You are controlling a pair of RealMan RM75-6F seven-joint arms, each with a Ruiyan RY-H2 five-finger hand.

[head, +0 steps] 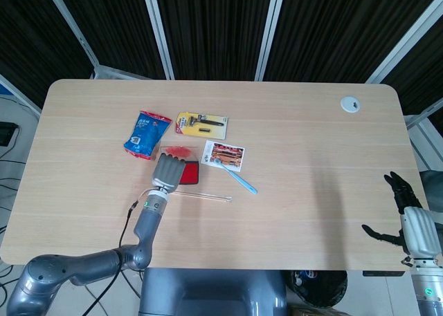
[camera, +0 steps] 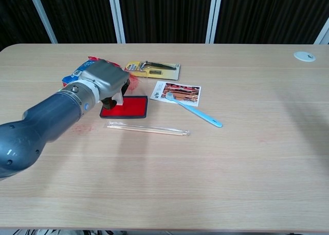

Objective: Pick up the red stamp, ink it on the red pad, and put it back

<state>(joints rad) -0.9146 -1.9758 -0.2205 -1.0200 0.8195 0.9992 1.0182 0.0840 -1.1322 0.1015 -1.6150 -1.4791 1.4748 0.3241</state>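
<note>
My left hand [camera: 104, 82] grips the red stamp [camera: 115, 100], whose pale lower part shows under the fingers and meets the left part of the red ink pad [camera: 129, 107]. From the head view the left hand [head: 168, 171] covers the pad's left half, and only the right strip of the red pad [head: 191, 173] shows. The stamp itself is hidden there. My right hand [head: 407, 217] hangs off the table's right front corner with fingers spread and nothing in them.
A wrapped stick [camera: 148, 128] lies just in front of the pad. A blue toothbrush [camera: 194, 110] rests across a picture card [camera: 177, 93]. Behind are a yellow razor pack [camera: 153, 68] and a blue packet [head: 147, 133]. A red smear [head: 181, 152] marks a clear plastic sheet behind the pad.
</note>
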